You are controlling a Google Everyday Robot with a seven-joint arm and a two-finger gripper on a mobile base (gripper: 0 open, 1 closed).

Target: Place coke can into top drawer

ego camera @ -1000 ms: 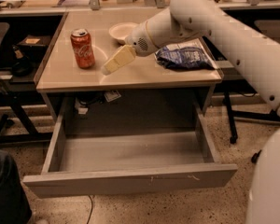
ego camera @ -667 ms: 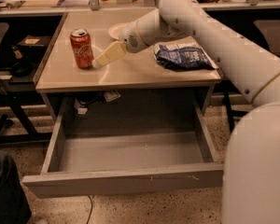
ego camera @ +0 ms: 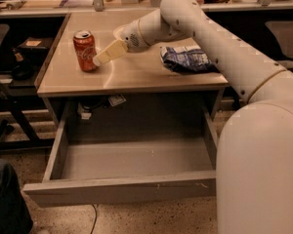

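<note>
Gripper (ego camera: 98,60) low over desk (ego camera: 136,79), tip just beside coke can (ego camera: 85,50), likely lining up a side grasp. Opening: cannot tell. Can upright on desk's left, not yet in top drawer (ego camera: 132,160), pulled open below to receive it. Count: 1 can, 1 drawer, 1 blue bag (ego camera: 188,60).

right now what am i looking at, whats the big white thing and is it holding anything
The white shape is a robot arm, reaching from the picture's right across a desk. The single picture comes from a camera looking down past the arm. At the arm's end is its pincer, the pale part right beside a coke can standing upright on the desk. The can is not lifted; whether the pincer touches it I cannot tell. Also on the desk: a blue crinkled bag and a white bowl, partly hidden behind the arm. Below, the top drawer is pulled open and empty.
</note>
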